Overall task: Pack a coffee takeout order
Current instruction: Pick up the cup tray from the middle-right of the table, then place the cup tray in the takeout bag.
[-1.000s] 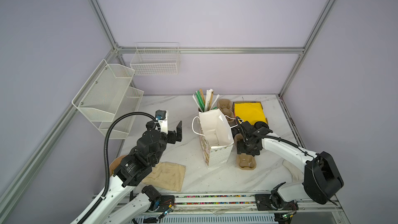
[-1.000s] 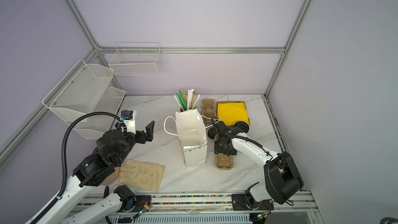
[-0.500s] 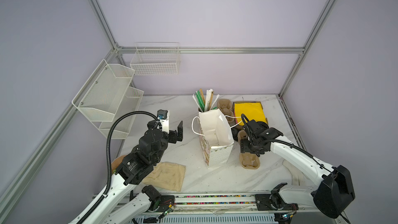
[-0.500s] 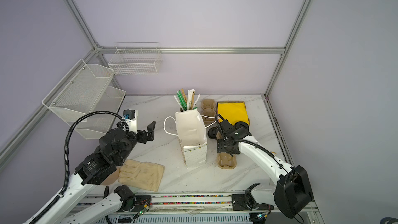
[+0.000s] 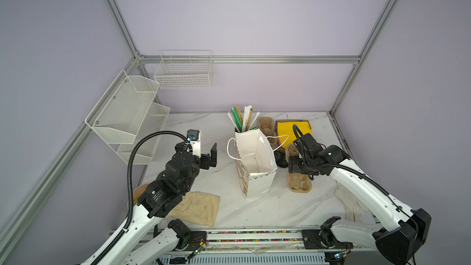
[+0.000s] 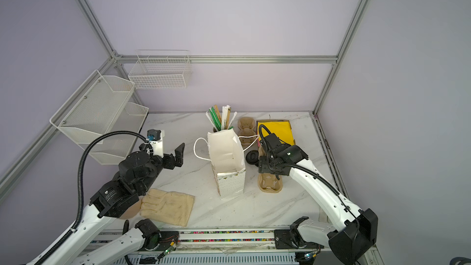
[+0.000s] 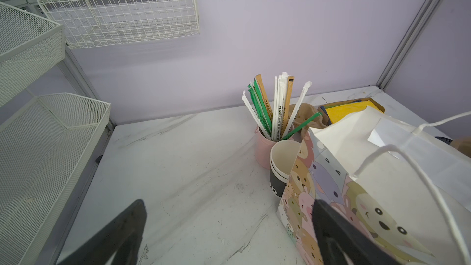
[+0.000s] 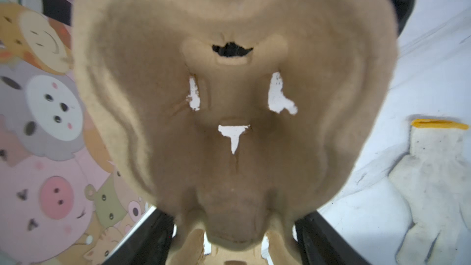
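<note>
Right of centre in a top view, the right gripper (image 5: pixel 297 169) clasps the carrier (image 5: pixel 299 186) across its narrow middle, just right of the bag (image 5: pixel 254 164). It is held up clear of the table (image 5: pixel 254 215). Left of the bag, the left gripper (image 7: pixel 228 207) hangs with jaws spread wide, holding nothing.

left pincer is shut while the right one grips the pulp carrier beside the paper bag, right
Not quite. The left pincer is wide open and empty; the left wrist view shows its jaws far apart above the table. The rest is right: the right pincer grips the pulp carrier beside the paper bag.
</note>
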You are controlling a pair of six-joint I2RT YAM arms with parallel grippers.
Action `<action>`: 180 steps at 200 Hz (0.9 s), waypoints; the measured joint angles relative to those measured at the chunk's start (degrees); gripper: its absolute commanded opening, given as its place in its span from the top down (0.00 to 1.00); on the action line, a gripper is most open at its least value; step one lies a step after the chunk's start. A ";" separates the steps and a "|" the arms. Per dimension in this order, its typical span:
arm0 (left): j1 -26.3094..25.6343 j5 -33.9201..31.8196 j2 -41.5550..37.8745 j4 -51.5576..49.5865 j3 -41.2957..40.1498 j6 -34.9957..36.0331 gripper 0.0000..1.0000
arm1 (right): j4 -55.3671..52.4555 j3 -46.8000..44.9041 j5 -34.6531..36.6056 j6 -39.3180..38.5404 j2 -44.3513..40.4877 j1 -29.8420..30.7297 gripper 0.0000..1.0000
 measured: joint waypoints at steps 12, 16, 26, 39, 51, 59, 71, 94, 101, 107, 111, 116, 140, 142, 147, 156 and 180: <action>0.07 0.00 0.00 0.00 0.00 0.00 0.00 | -1.20 2.62 1.01 0.02 0.13 0.00 0.25; 0.07 0.02 0.00 0.00 0.00 0.00 0.00 | -1.77 3.72 1.38 0.00 0.26 0.00 0.25; 0.07 0.02 0.02 0.00 0.00 0.00 0.00 | -2.91 5.99 2.25 -0.04 0.70 0.00 0.24; 0.07 0.04 0.11 0.00 0.00 0.00 0.00 | -4.17 9.22 3.54 -0.24 1.36 0.02 0.24; 0.09 0.11 0.22 0.00 0.00 0.00 0.00 | -5.29 12.04 4.74 -0.50 1.99 0.02 0.24; 0.09 0.11 0.24 0.00 0.00 0.00 0.00 | -5.88 13.70 5.29 -0.63 2.38 0.00 0.24; 0.09 0.15 0.22 0.02 0.00 0.00 0.00 | -6.75 16.11 6.19 -0.92 2.97 0.00 0.24; 0.09 0.24 0.24 0.00 0.00 0.00 0.00 | -8.44 21.22 7.78 -2.08 4.07 0.00 0.24; 0.09 0.24 0.24 0.00 0.00 0.00 0.00 | -9.05 22.91 8.41 -2.43 4.50 0.00 0.24; 0.09 0.26 0.24 0.02 0.00 0.00 0.00 | -9.51 24.55 8.85 -2.86 4.90 0.02 0.24; 0.09 0.26 0.24 0.02 0.00 0.00 0.00 | -9.66 25.53 9.11 -3.21 5.07 0.02 0.24; 0.09 0.26 0.28 0.00 0.00 0.00 0.00 | -9.99 26.73 9.40 -3.41 5.38 0.00 0.24; 0.11 0.33 0.42 0.02 0.00 0.00 0.00 | -11.15 33.33 10.69 -4.81 7.21 0.02 0.24; 0.11 0.33 0.42 0.02 0.00 0.00 0.00 | -11.23 33.70 10.73 -4.87 7.30 0.02 0.24; 0.11 0.37 0.46 0.02 0.00 0.00 0.00 | -11.43 35.04 10.82 -5.14 7.67 0.02 0.25; 0.11 0.46 0.55 0.02 0.00 0.00 0.00 | -11.56 36.96 10.84 -5.51 8.24 0.00 0.25; 0.11 0.50 0.72 0.02 0.00 0.00 0.00 | -11.76 41.35 9.79 -6.71 10.12 0.02 0.25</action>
